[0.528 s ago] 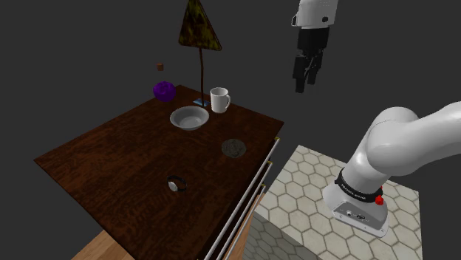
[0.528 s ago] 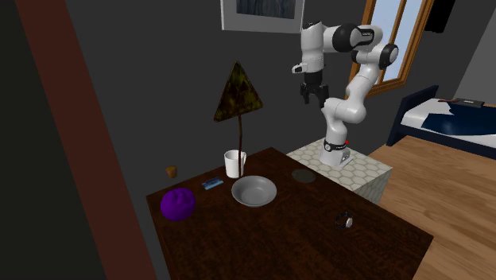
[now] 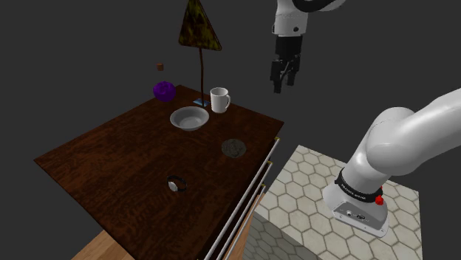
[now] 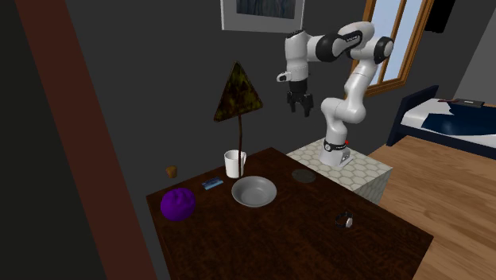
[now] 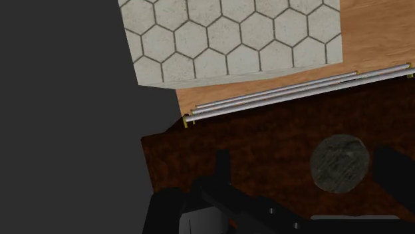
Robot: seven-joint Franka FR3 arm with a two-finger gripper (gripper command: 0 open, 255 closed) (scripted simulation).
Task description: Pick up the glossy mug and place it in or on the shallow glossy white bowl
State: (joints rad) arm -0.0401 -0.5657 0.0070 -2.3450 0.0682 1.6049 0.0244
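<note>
Gripper (image 3: 282, 83) hangs open high above the desk (image 3: 111, 159), nothing in it, well apart from the white mug (image 3: 219, 100) beside the bowl (image 3: 189, 118).

Mug (image 3: 219, 100) just beside bowl (image 3: 189, 118) on table (image 3: 111, 162) (lamp (image 3: 199, 29) close by); disc (image 3: 234, 148) nearer stand (image 3: 310, 192).

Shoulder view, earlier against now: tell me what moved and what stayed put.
The hand swung toward the shoulder view's left, nearer the table. It is open and took hold of nothing. The white mug, the white bowl, the purple ball and the grey disc stayed where they were.
</note>
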